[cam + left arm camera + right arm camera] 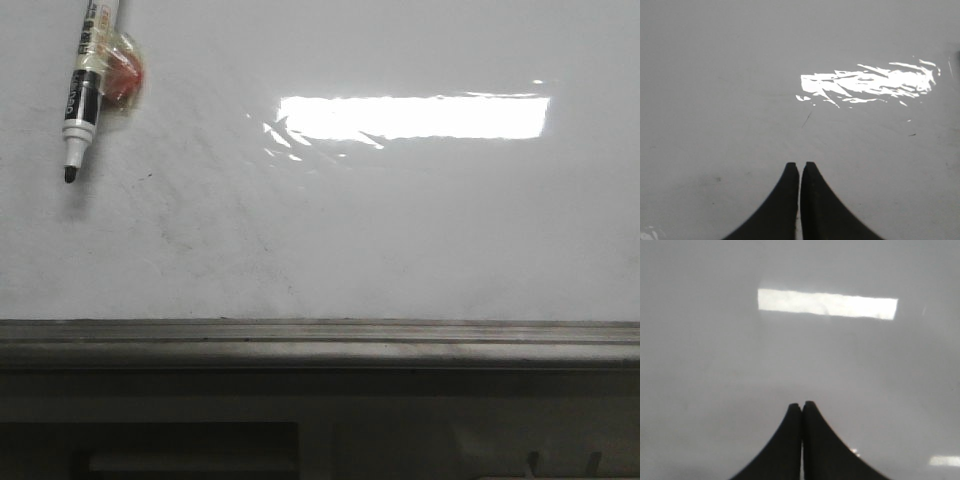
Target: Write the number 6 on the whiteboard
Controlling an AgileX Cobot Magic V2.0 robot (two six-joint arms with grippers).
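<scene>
Marker (88, 85) lies upper-left on whiteboard (400, 240), tip toward near edge, likely closer to the left arm. Left gripper (800, 165) and right gripper (801, 404) both pinched closed, empty.

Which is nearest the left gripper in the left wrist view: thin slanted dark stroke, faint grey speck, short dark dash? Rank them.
1. thin slanted dark stroke: straight ahead of the left gripper.
2. faint grey speck: off to one side.
3. short dark dash: opposite side, by the bright reflection.
</scene>
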